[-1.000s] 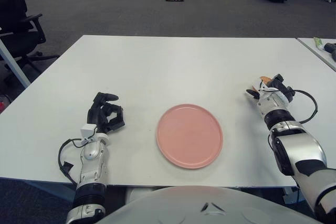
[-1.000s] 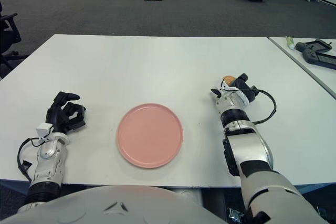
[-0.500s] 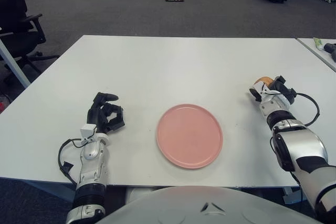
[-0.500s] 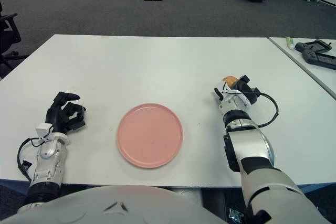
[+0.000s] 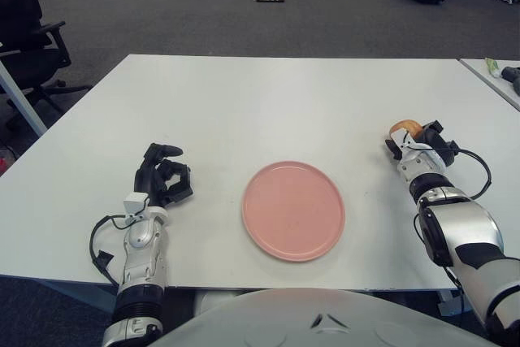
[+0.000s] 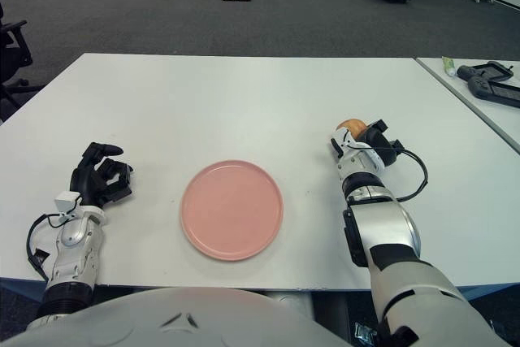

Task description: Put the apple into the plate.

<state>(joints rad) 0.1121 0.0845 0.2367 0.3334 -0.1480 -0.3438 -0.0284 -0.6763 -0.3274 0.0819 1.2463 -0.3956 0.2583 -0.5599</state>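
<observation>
A round pink plate [image 5: 293, 210] lies flat near the table's front edge, in the middle. The apple [image 5: 404, 127] shows as a small orange-red curve on the table right of the plate, mostly hidden by my right hand [image 5: 414, 142]. That hand is low on the table, with its fingers [image 6: 377, 131] curled around the apple from the near side. My left hand [image 5: 165, 178] shows left of the plate, its dark fingers curled on nothing.
The white table [image 5: 268, 103] runs wide behind the plate. A second table edge [image 6: 479, 79] with a black device and a tube stands at the far right. An office chair [image 5: 28, 38] is off the left side.
My right hand has shifted slightly and turned around the apple, and its thumb has drawn in. More of the apple's top now shows. The left hand and the plate have not moved.
</observation>
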